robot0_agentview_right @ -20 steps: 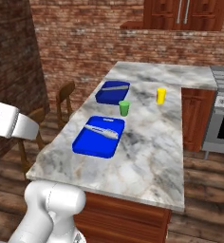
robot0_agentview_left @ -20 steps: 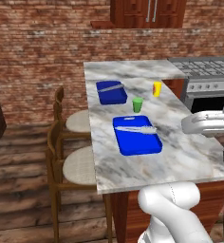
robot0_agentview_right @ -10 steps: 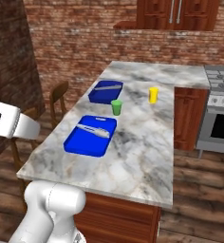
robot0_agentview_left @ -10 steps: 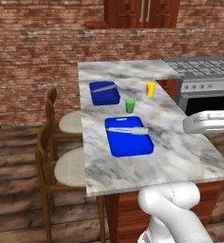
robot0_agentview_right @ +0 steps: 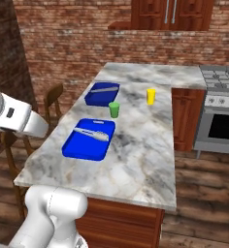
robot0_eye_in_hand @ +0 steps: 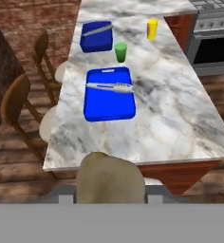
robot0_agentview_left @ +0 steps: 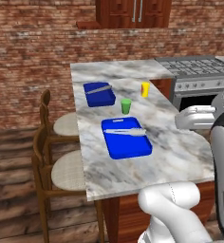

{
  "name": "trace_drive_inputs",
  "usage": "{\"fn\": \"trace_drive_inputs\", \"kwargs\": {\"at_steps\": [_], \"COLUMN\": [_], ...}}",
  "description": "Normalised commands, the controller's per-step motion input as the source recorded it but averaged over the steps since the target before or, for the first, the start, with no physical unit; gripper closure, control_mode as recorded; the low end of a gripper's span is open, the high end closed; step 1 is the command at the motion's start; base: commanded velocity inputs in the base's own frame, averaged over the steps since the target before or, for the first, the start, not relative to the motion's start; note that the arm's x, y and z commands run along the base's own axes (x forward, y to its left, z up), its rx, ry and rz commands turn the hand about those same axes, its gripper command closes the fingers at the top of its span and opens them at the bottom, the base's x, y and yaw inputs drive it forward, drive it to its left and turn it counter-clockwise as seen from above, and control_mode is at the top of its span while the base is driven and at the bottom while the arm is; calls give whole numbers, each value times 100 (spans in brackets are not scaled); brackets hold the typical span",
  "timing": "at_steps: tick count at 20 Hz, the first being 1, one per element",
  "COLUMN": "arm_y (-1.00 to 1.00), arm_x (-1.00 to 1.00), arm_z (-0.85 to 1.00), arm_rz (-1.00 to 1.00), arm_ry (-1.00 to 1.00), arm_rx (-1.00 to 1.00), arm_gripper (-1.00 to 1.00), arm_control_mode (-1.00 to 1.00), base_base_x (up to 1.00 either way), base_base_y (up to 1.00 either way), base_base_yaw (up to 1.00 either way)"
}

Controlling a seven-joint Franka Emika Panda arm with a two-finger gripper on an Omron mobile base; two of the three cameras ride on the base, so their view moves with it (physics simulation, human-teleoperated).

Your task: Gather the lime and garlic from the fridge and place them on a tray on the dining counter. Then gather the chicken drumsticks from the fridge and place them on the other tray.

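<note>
the tool (robot0_eye_in_hand: 111, 195) sits closed part-way around a pale tan, rounded bulb (robot0_eye_in_hand: 111, 174), judged to be the garlic, which fills the gap between its tips. tool and bulb hang short of the near edge of the long white-grey marble table with brown veins (robot0_eye_in_hand: 173, 111), apparently over the wood floor.

just ahead of the tool, on the table, lies a flat blue rectangular tray (robot0_eye_in_hand: 109, 102) with a slim silvery utensil (robot0_eye_in_hand: 110, 87) across its far half. beyond it stands a small light green cup (robot0_eye_in_hand: 120, 51). further on, to the left, is a second blue tray (robot0_eye_in_hand: 95, 39) crossed by a silvery strip, and to the right a small yellow cup (robot0_eye_in_hand: 152, 29). two round-seated wooden chairs (robot0_eye_in_hand: 20, 102) flank the table's left side.

risks: a round bulb in a part-closed hold may roll out. released here, it would miss the table and fall. set down on the utensil, it could roll off the tray. a long reach could tip the green cup.

views: the hand view shows the bulb in the tool. the base views add the dark wooden wall cabinet (robot0_agentview_right: 172, 14) beyond the brick wall. all three views show the grey steel stove and its oven door.
</note>
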Motion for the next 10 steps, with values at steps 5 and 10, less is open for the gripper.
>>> {"fn": "trace_drive_inputs", "kwargs": {"at_steps": [5, 10], "arm_y": [0, 0], "arm_x": [100, 100], "arm_z": [-73, -100], "arm_rz": [8, 13], "arm_ry": [34, 15], "arm_rx": [0, 0], "arm_gripper": [100, 100], "arm_control_mode": [-100, -100], "base_base_x": [0, 0], "base_base_y": [0, 0], "base_base_yaw": [0, 0]}}
